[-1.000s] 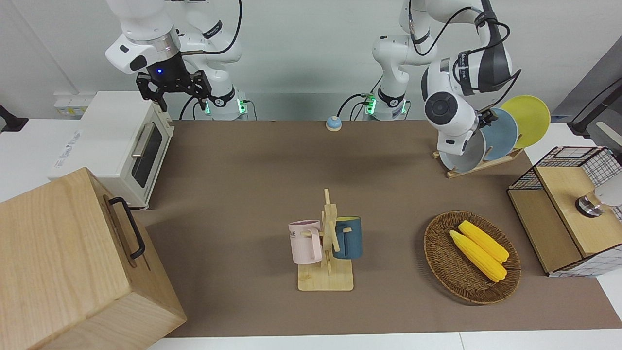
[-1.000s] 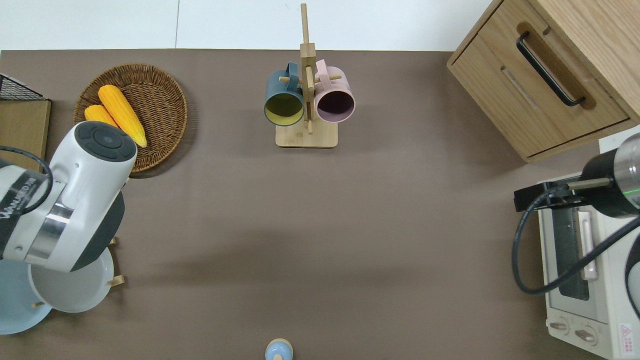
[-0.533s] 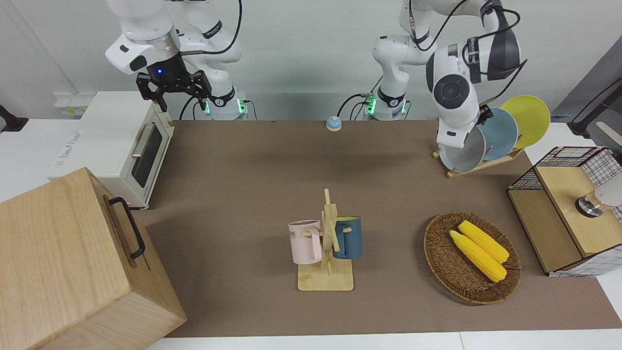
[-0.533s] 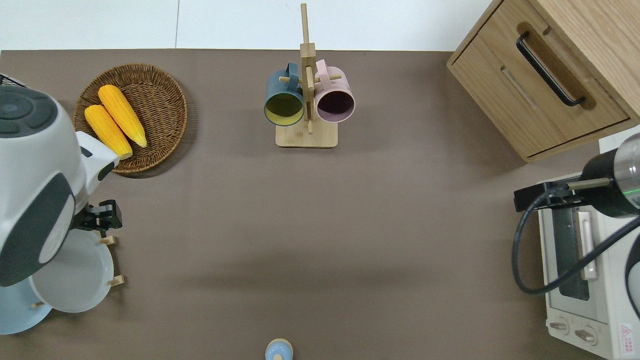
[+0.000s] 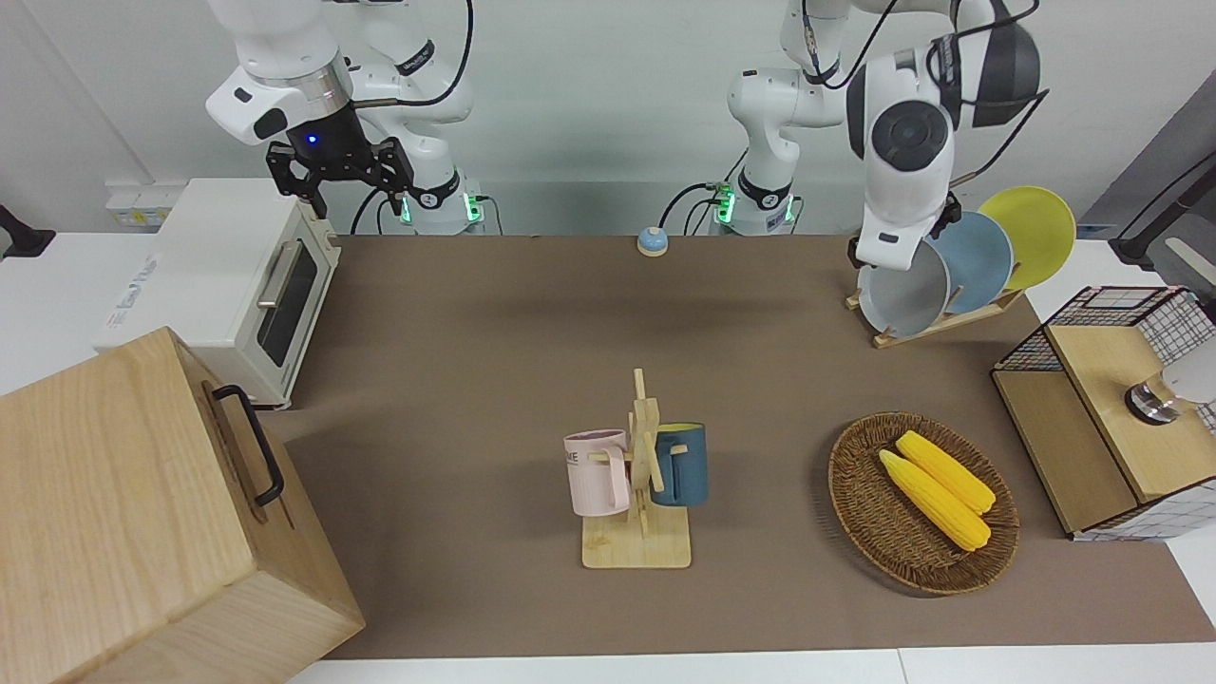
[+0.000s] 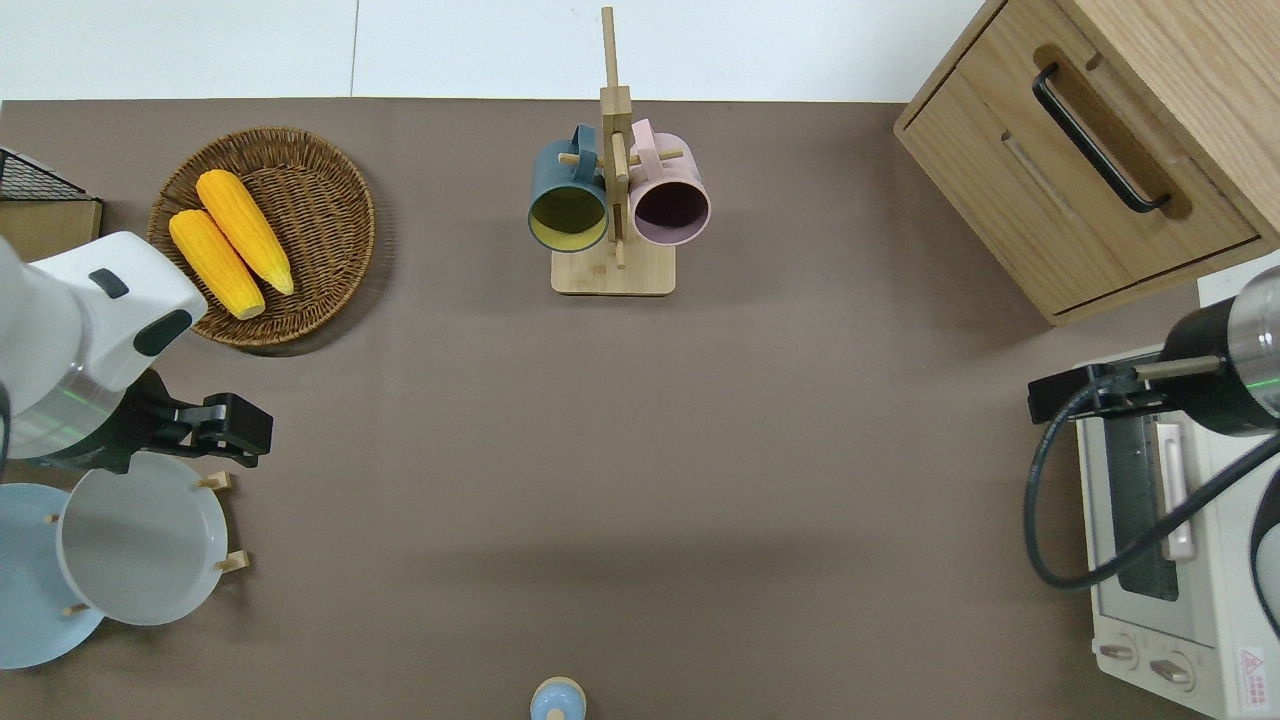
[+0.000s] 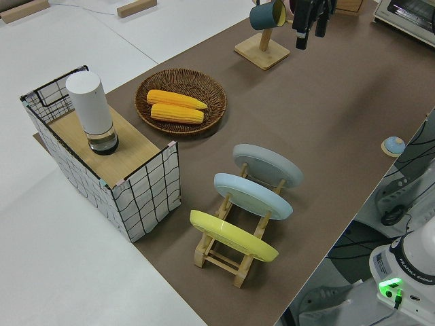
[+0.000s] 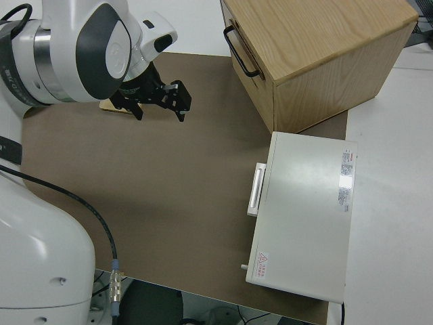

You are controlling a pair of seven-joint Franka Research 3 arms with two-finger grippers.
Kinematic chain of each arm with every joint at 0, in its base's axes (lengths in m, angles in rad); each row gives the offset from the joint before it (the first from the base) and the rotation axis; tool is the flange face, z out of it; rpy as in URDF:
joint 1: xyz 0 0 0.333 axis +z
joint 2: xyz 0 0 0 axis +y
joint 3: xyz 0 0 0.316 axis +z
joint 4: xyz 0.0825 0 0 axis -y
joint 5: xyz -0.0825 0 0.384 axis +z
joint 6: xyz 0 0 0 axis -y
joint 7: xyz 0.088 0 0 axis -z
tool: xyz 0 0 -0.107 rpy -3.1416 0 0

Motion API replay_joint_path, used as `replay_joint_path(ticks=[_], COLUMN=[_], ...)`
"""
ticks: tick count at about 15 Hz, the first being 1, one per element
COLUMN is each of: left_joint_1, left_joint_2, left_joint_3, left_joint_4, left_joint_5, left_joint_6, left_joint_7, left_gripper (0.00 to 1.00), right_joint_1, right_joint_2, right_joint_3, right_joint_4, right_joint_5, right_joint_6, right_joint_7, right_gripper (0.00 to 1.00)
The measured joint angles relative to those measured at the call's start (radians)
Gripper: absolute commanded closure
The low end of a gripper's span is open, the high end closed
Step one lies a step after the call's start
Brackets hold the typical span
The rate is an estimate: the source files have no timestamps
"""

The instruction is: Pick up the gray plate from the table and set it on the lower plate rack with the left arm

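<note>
The gray plate stands tilted in the lowest slot of the light-wood plate rack, at the left arm's end of the table. Nothing holds it. My left gripper is open and empty, up in the air over the bare table at the plate's rim, between the rack and the corn basket. My right gripper is open and parked.
A sky-blue plate and a yellow plate fill the rack's higher slots. A wicker basket with two corn cobs, a mug stand with two mugs, a wire-and-wood shelf, a wooden drawer box, a toaster oven and a small blue bell stand around.
The left arm has risen and swung away from the gray plate, uncovering it and the corn basket. The plate stays in its slot. The right arm has not moved.
</note>
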Motion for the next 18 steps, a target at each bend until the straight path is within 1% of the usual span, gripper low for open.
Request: replay_joint_path(ticks=[2, 5, 9, 13, 18], left_joint_1=[0.0, 0.001, 0.002, 0.001, 0.002], left_joint_2=[-0.022, -0.056, -0.077, -0.083, -0.098], left_joint_3=[0.004, 0.013, 0.048, 0.048, 0.05], left_joint_4=[0.009, 0.011, 0.006, -0.038, -0.065], left_joint_5=[-0.045, -0.067, -0.094, -0.094, -0.094], left_joint_6=[0.0, 0.024, 0.064, 0.107, 0.118], left_joint_7=[0.077, 0.168, 0.243, 0.259, 0.26], left_gripper=[0.01, 0.0, 0.0, 0.0, 0.0], right_joint_1=[0.0, 0.0, 0.0, 0.0, 0.0], right_joint_2=[0.0, 0.0, 0.0, 0.0, 0.0], right_joint_3=[0.0, 0.0, 0.0, 0.0, 0.0], right_joint_4=[0.0, 0.0, 0.0, 0.0, 0.0], right_joint_5=[0.0, 0.0, 0.0, 0.0, 0.0], right_joint_6=[0.0, 0.0, 0.0, 0.0, 0.0], right_joint_7=[0.0, 0.0, 0.0, 0.0, 0.0], right_gripper=[0.011, 0.013, 0.011, 0.011, 0.011])
